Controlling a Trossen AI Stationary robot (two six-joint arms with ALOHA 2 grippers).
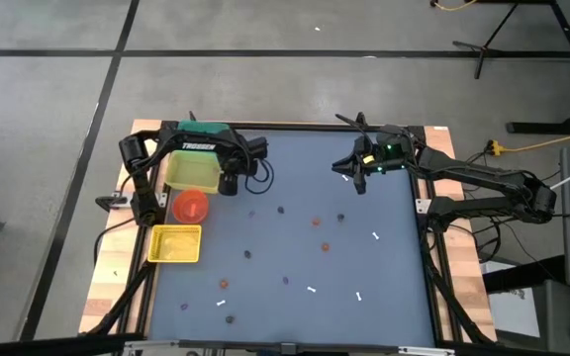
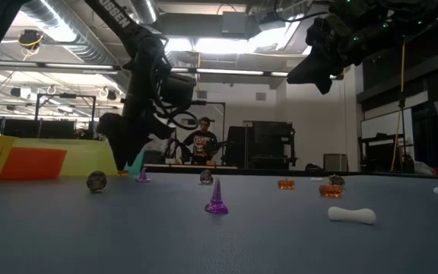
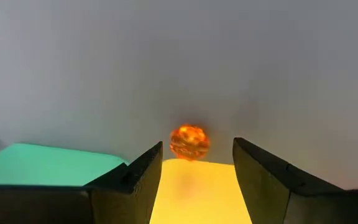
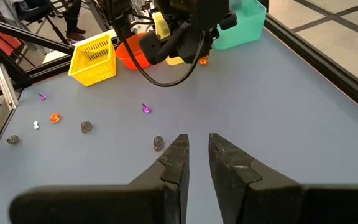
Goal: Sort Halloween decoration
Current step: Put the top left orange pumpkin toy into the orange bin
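Note:
The Halloween decoration lies scattered on the blue table: orange rounds (image 1: 317, 222), dark pieces (image 1: 281, 210), white sticks (image 1: 375, 235), and purple cones (image 2: 217, 199). My left gripper (image 1: 230, 185) points steeply down beside the bins. It is open, and one orange round trinket (image 3: 189, 142) lies on the table just beyond its fingertips, in line with the gap (image 3: 197, 158). It touches nothing. My right gripper (image 1: 359, 180) hangs high over the far right of the table. Its fingers (image 4: 196, 155) stand slightly apart with nothing between them.
Along the table's left side stand a teal bin (image 1: 201, 129), a pale yellow bin (image 1: 188, 170), a red bin (image 1: 191, 205) and a yellow basket (image 1: 176, 244). A cable loops beside the left gripper (image 1: 258, 178). A person sits in the room behind (image 2: 201, 141).

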